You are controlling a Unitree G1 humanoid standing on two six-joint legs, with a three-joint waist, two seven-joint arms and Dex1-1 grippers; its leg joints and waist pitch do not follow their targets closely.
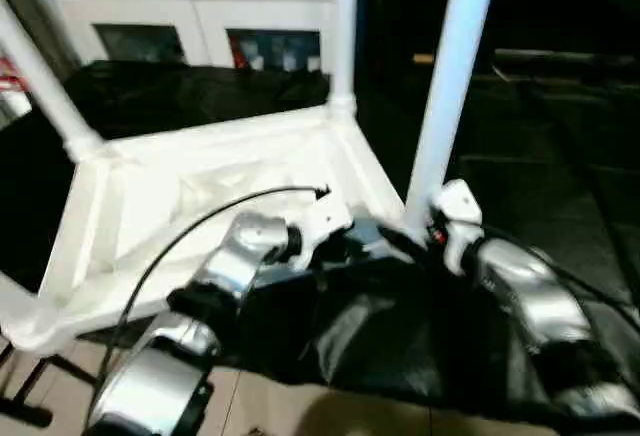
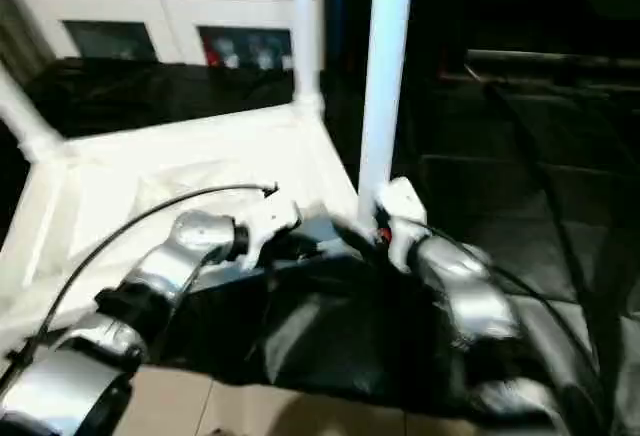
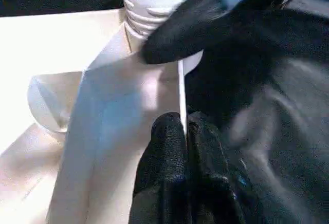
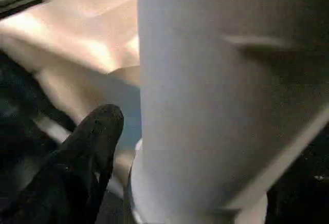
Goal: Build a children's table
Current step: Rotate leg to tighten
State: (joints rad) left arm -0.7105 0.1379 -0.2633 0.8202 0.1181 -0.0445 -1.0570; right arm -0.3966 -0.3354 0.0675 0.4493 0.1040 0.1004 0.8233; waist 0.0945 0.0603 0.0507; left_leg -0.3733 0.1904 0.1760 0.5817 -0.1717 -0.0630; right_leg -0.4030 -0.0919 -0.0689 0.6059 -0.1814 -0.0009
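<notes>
Nearest the camera, the left gripper (image 3: 182, 147) is seen clamped shut on the thin raised rim of the small white plastic children's table (image 1: 200, 196), which lies upside down on a black cloth (image 1: 400, 336). Just beside it, the right gripper (image 1: 425, 231) stands at the base of a long tapered white leg (image 1: 450, 76); its black fingers (image 4: 87, 147) are spread either side of the leg, one finger showing apart from the leg's surface, so the leg is judged not to be squeezed. The ribbed foot of this leg sits at the near corner socket, between the two grippers. The step in hand is judged to be the seating of this leg: it would best be done with the rim held steady while the leg is kept upright and turned or pressed squarely home, any tilt being liable to jam it. Farther off, two more legs (image 1: 345, 26) rise from other corners, and beyond them a white cabinet with shelf openings (image 1: 200, 16) is seen.
</notes>
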